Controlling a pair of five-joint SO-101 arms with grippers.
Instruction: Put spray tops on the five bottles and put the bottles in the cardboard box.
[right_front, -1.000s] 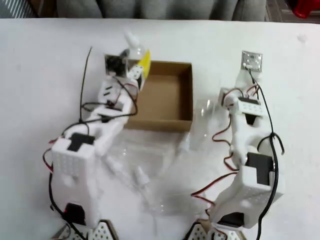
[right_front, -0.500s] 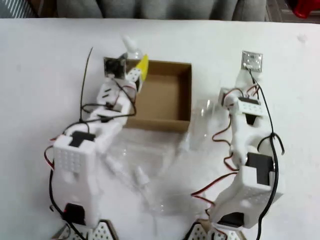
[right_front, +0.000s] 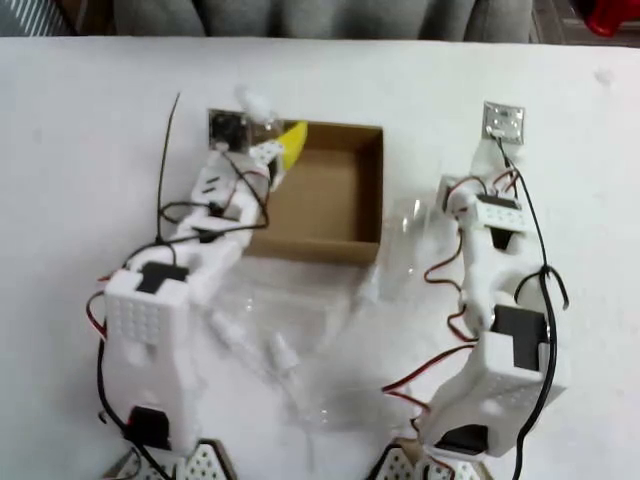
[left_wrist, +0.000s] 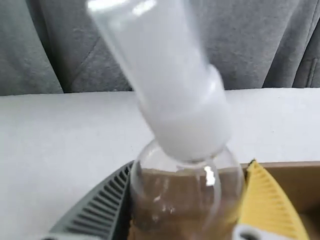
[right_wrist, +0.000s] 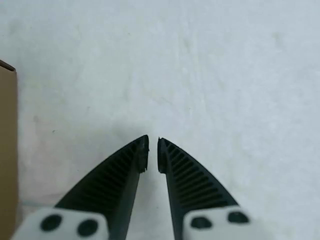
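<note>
While the left gripper (right_front: 262, 142) clamps a clear bottle (left_wrist: 186, 200) w/ white spray top (left_wrist: 170, 85) fitted, the bottle leans at the far-left corner of the cardboard box (right_front: 330, 246), not yet down inside. Right gripper (right_wrist: 152, 150) hangs over bare table (right_wrist: 230, 75) beside the box, fingers all but closed, nothing held. Loose spray tops (right_front: 283, 352) lie btwn the arms, near the box front.

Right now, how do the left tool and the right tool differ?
The left tool is shut on a bottle with its spray top on; the right tool is shut on nothing. The left tool is by a corner of the box; the right tool is over bare table. The left tool has a yellow finger; the right tool's are both dark. Both have ribbed fingers.
</note>
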